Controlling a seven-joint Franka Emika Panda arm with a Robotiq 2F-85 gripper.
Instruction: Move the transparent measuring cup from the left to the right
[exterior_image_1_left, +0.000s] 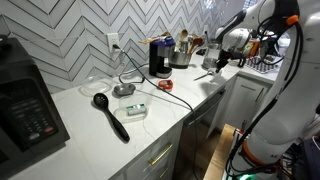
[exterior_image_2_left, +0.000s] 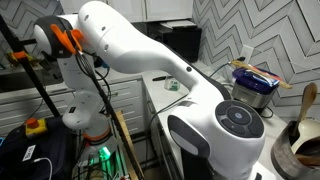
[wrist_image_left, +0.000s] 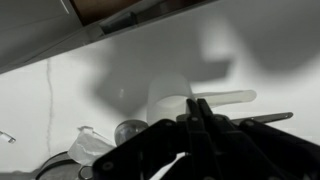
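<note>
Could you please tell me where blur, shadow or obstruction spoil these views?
Wrist view: the gripper is a dark, blurred silhouette, the transparent measuring cup hazy, soft shadows on the counter. In an exterior view the arm fills much of the frame; in an exterior view the counter is evenly lit.

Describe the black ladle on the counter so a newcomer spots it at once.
In an exterior view, find the white counter below the herringbone tile wall, with a black microwave at one end. The black ladle lies flat beside the microwave, round bowl toward the wall. Unlike the small clear container and metal cup next to it, it is long and all black.
</note>
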